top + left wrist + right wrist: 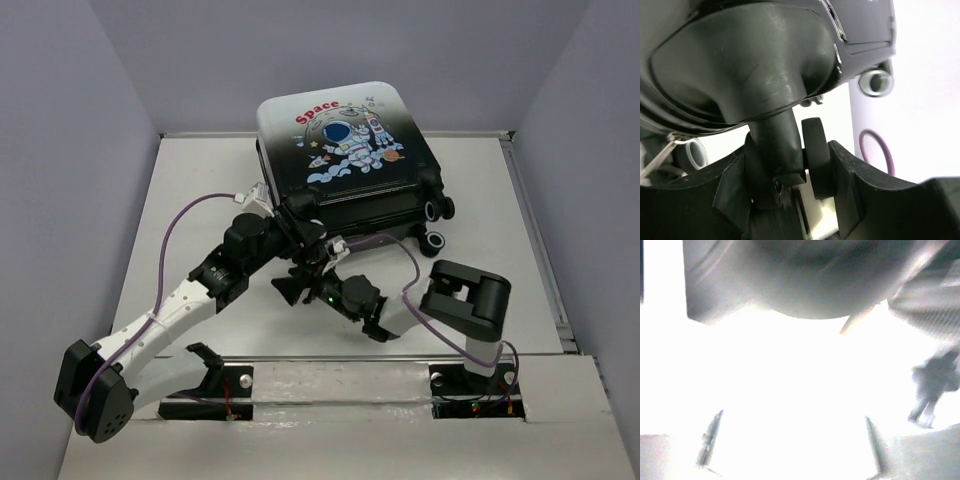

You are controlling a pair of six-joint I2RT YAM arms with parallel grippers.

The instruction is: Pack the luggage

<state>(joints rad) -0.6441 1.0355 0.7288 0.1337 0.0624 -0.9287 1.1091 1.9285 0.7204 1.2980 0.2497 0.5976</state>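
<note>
The luggage (340, 150) lies shut at the back middle of the table, astronaut print and red "Space" facing up. My left gripper (303, 236) is at its near left corner. In the left wrist view the gripper (790, 175) is shut on a black caster wheel (815, 157) and its stem under the dark shell (740, 65). My right gripper (292, 287) sits just in front of that corner, low over the table. In the washed-out right wrist view its fingers (710, 440) stand wide apart with nothing between them.
Two more black wheels (437, 225) stick out at the luggage's right near corner. A purple cable (200, 215) loops from the left arm. The table's raised rim (535, 240) runs along the right. A blurred grey shape (805, 285) fills the top of the right wrist view.
</note>
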